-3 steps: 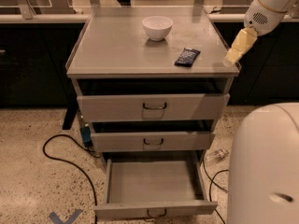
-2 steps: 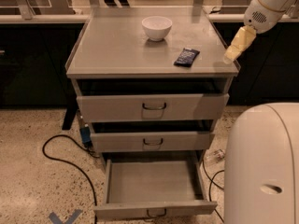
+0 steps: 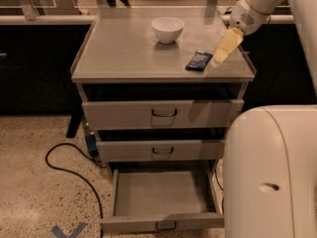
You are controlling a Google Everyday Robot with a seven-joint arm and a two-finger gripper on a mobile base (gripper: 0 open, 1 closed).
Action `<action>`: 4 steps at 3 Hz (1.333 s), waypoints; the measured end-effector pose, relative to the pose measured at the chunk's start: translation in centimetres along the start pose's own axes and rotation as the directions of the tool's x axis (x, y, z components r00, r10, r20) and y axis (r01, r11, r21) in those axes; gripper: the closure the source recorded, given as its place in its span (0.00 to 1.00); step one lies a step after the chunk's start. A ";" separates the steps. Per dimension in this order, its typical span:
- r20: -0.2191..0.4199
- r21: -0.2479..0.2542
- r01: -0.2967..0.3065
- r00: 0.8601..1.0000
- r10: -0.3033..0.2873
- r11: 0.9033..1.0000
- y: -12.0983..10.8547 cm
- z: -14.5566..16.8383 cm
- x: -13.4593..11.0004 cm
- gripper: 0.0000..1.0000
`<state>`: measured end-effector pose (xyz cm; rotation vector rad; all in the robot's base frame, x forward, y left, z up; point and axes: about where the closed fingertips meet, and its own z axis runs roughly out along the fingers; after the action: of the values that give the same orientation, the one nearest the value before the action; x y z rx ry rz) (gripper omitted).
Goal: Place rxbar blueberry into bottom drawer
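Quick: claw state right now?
Claw: open or closed cannot be told; it sits beside the rxbar blueberry, which lies on the cabinet top.

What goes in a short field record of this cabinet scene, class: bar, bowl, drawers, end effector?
Bar: dark navy flat snack bar, lying on grey cabinet top, near right front edge
Bowl: white round bowl, behind the bar
Bottom drawer: grey metal bottom drawer, pulled out
End effector: pale yellow end effector, just right of the bar, over the top

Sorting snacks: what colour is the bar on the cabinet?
The rxbar blueberry is dark navy-black, camera view; gripper just beside it.
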<state>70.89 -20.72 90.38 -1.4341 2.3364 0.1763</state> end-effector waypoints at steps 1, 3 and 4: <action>0.150 -0.086 0.189 0.973 -0.175 0.978 2.8 3.6 -9.9 0.00; 0.173 -0.081 0.126 0.979 -0.110 0.989 0.5 6.5 -8.1 0.00; 0.201 -0.069 0.030 0.979 -0.015 0.997 -2.7 10.2 -4.8 0.00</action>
<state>77.88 -14.91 83.17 -1.4050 2.1694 0.3841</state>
